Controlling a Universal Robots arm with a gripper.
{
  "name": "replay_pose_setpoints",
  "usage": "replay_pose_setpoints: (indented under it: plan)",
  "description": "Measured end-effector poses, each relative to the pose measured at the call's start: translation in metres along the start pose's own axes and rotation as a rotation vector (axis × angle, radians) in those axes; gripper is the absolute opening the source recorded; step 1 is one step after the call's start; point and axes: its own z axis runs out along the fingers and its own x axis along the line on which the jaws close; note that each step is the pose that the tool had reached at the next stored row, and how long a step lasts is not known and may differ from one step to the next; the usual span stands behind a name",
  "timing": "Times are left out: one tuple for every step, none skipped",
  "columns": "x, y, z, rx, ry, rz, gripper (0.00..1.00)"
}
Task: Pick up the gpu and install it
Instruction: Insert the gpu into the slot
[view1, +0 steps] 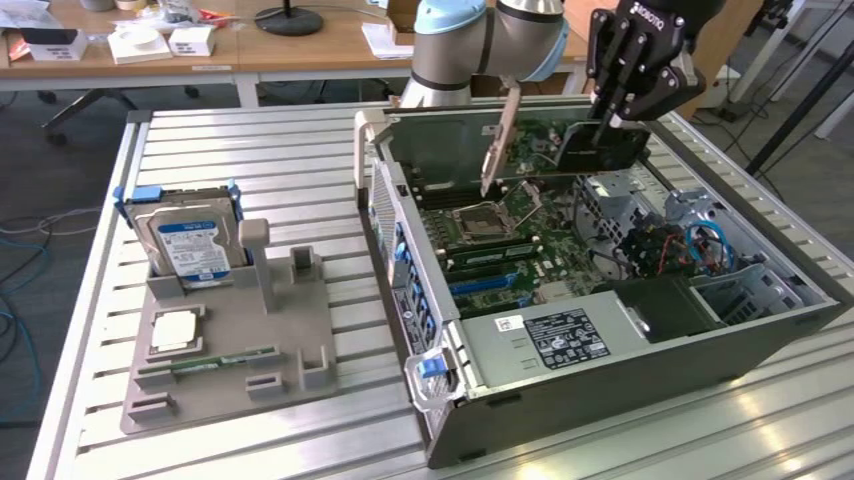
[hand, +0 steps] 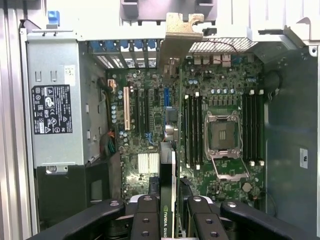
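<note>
One gripper (view1: 611, 122) is clamped on the gpu (view1: 591, 152) by its upper edge. The card hangs on edge above the open computer case (view1: 641, 370), clear of the motherboard (view1: 534, 245). Its silver bracket (view1: 499, 140) points toward the case's rear wall. In the wrist view, the card's long axis runs parallel to the expansion slots (hand: 141, 112), which lie below it (slightly offset to one side, in my judgement).

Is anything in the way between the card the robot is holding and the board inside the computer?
Nothing visible is. The end effector holds the gpu above the open case. The wrist view looks straight down past the card to the motherboard, and no cable or part crosses the gap.
</note>
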Motion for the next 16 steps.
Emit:
replay_pose_setpoints:
  plan:
    - [-0.0001,0.0001,0.0003,0.0043,-0.0003,-0.002,0.26]
    - [-0.0001,0.0003,0.0006,0.0076,-0.0003,-0.003,0.26]
    - [-0.0002,0.0005,0.0008,0.0099,-0.0004,-0.005,0.26]
    - [-0.0003,0.0004,0.0012,0.011,-0.0005,-0.007,0.26]
    - [-0.0003,0.0004,0.0016,0.0114,-0.0005,-0.012,0.26]
    - [-0.0003,0.0004,0.002,0.0118,-0.0003,-0.018,0.26]
    - [-0.0003,0.0004,0.0023,0.012,-0.0001,-0.025,0.26]
    - [-0.0002,0.0004,0.0027,0.012,0.0,-0.034,0.26]
    - [-0.0002,0.0005,0.003,0.0118,0.0,-0.046,0.26]
    - [-0.0002,0.0005,0.0032,0.0115,0.0002,-0.057,0.26]
    - [-0.0002,0.0005,0.0032,0.0113,0.0003,-0.061,0.26]
    - [-0.0002,0.0005,0.0032,0.0112,0.0004,-0.062,0.26]
    - [-0.0002,0.0005,0.0033,0.0112,0.0004,-0.062,0.26]
    - [-0.0002,0.0005,0.0034,0.0113,0.0002,-0.062,0.26]
    - [-0.0002,0.0004,0.0035,0.0113,0.0002,-0.062,0.26]
    - [-0.0002,0.0004,0.0041,0.0114,-0.0002,-0.062,0.26]
